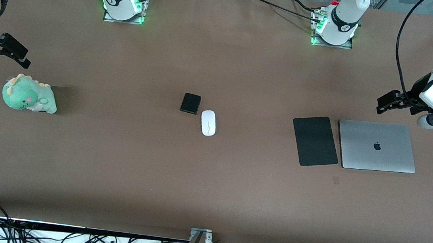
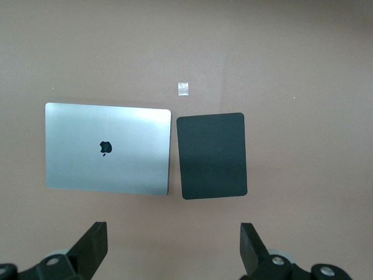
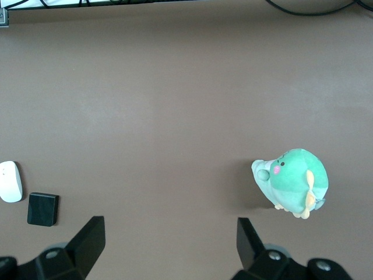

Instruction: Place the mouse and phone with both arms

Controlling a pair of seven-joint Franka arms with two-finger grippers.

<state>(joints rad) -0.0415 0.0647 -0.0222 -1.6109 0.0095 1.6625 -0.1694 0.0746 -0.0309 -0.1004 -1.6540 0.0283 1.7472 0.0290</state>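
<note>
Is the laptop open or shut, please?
Shut: the laptop lies flat, its lid's logo facing up, beside the pad.

White mouse (image 1: 208, 122), black phone (image 1: 190, 103), silver laptop (image 1: 376, 146), green, perhaps cream-spiked plush (image 1: 29, 94), brown table (image 1: 210, 184).

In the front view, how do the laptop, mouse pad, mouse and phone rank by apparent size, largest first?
1. laptop
2. mouse pad
3. phone and mouse: about alike, so not ranked.

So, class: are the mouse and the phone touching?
Apart. The right wrist view shows bare table between the mouse and the phone.
</note>
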